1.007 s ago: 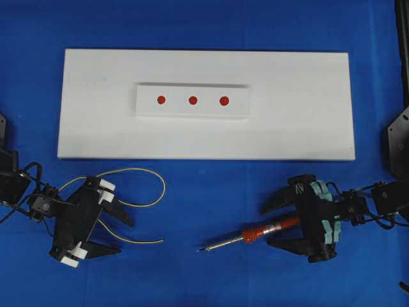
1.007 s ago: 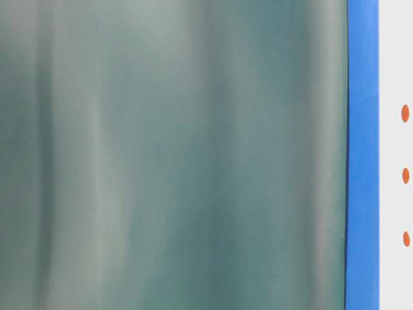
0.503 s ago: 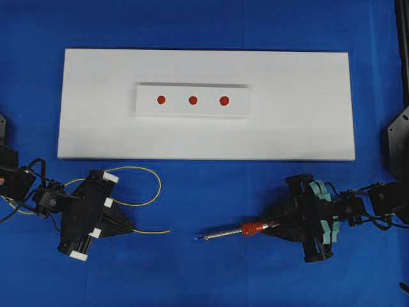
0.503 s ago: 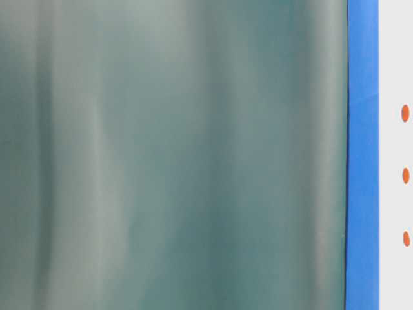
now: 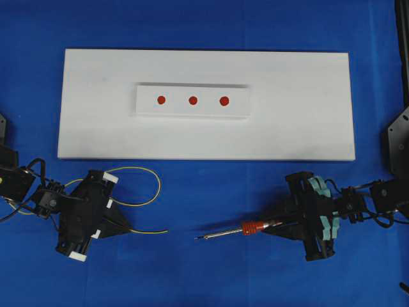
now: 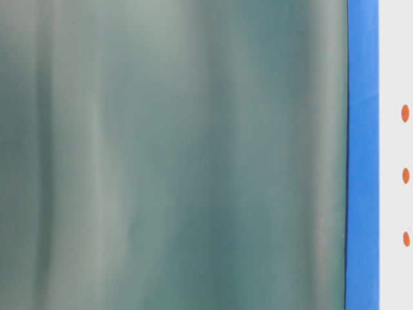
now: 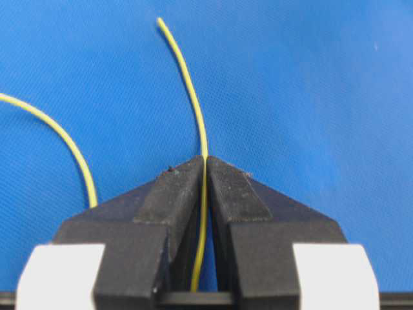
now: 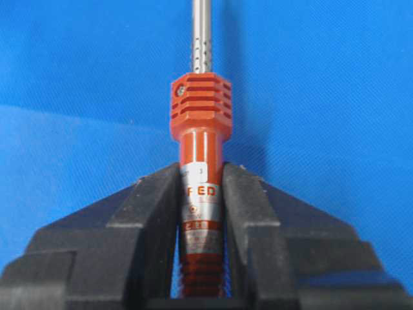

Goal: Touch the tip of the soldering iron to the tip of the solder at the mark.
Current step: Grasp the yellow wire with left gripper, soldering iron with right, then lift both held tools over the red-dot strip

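Observation:
My left gripper (image 5: 125, 228) (image 7: 205, 160) is shut on the thin yellow solder (image 5: 148, 231) (image 7: 191, 97); its free end sticks out rightward over the blue mat, and the rest loops behind the jaws. On the right, my right gripper (image 5: 273, 224) (image 8: 201, 169) is shut on the red-orange handle of the soldering iron (image 5: 250, 228) (image 8: 201, 116). Its silver shaft points left, dark tip (image 5: 197, 238) apart from the solder's end. Three red marks (image 5: 192, 100) sit on the small white block (image 5: 192, 112) far above both grippers.
A large white board (image 5: 300, 109) lies across the upper mat and carries the marked block. Dark arm parts stand at the far right edge (image 5: 397, 144). The table-level view is mostly a blurred grey-green surface (image 6: 174, 155), with red dots (image 6: 405, 175) at its right edge.
Both grippers have closed from open: the left onto the solder, the right onto the iron's handle. The iron and the solder's end shifted slightly as the jaws closed.

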Robot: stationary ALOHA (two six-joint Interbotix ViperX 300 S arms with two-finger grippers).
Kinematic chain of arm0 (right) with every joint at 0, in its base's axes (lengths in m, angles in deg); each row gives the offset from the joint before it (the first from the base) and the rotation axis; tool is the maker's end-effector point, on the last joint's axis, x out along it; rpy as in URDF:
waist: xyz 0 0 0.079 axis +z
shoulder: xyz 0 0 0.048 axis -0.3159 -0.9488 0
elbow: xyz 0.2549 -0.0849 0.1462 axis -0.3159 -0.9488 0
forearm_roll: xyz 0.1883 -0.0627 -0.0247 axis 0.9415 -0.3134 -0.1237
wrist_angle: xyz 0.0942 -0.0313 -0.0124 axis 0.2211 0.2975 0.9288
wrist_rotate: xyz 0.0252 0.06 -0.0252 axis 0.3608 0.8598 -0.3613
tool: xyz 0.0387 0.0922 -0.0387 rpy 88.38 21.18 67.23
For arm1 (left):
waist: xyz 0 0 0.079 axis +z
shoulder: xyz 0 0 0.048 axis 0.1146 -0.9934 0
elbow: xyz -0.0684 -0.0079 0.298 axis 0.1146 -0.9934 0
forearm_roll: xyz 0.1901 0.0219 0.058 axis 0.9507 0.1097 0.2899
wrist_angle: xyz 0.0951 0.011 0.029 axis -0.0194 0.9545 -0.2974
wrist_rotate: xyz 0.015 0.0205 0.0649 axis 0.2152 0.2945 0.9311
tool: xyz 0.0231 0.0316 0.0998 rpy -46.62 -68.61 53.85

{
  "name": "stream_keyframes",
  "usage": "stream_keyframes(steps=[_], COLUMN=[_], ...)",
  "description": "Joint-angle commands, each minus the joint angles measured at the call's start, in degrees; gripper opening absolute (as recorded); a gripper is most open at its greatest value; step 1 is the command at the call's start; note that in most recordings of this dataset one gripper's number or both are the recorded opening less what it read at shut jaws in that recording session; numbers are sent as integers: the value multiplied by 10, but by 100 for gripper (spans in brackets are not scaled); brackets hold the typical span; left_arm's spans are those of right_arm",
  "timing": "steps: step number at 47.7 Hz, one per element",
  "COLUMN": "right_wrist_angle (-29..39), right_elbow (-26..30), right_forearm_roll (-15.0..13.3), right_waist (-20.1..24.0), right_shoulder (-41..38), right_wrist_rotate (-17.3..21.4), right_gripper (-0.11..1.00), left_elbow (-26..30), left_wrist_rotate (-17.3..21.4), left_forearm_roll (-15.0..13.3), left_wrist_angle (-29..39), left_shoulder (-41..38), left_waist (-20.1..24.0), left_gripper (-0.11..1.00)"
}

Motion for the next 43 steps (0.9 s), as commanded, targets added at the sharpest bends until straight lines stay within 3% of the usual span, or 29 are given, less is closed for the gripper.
stream_keyframes(steps=[1, 13, 21, 33, 43], right_wrist_angle=[47, 227, 311, 358, 438], right_elbow=[4, 33, 62, 84, 105], right_forearm_roll=[1, -1, -1, -1, -10], right_waist=[-13, -52, -61, -77, -139], right_shoulder=[50, 165, 219, 225, 236], right_wrist_rotate=[-1, -5, -31, -42, -45], right_gripper=[7, 7, 7, 7, 7], left_elbow=[13, 47, 60, 62, 84], left_wrist_rotate=[2, 2, -4, -54, -61], left_forearm_roll=[-1, -1, -1, 0, 3], left_wrist_angle=[40, 189, 263, 294, 354], left_shoulder=[38, 129, 187, 208, 217], left_waist=[0, 2, 3, 18, 62], left_gripper=[2, 2, 2, 2, 2])
